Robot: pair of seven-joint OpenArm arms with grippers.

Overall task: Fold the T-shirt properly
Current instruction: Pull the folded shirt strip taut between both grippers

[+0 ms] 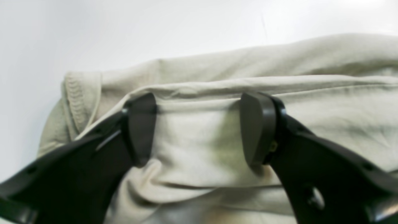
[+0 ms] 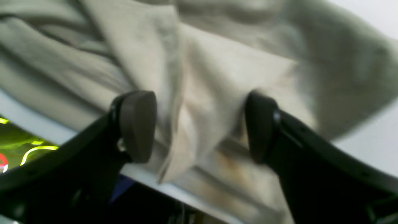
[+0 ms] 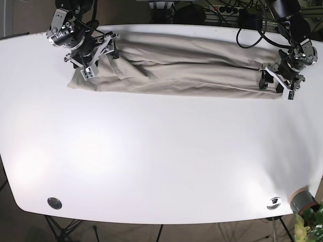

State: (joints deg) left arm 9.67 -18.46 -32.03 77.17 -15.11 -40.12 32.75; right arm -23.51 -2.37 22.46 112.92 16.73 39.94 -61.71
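Observation:
The beige T-shirt lies in a long crumpled strip along the far side of the white table. My left gripper is at the strip's right end. In the left wrist view this gripper is open, and its fingers straddle a fold of the shirt near a ribbed hem. My right gripper is at the strip's left end. In the right wrist view it is open, with bunched shirt cloth between its fingers.
The table's far edge runs just behind the right gripper. Cables and equipment sit behind the table. Two round fittings are set near the front edge. A pot with a plant stands at the front right corner.

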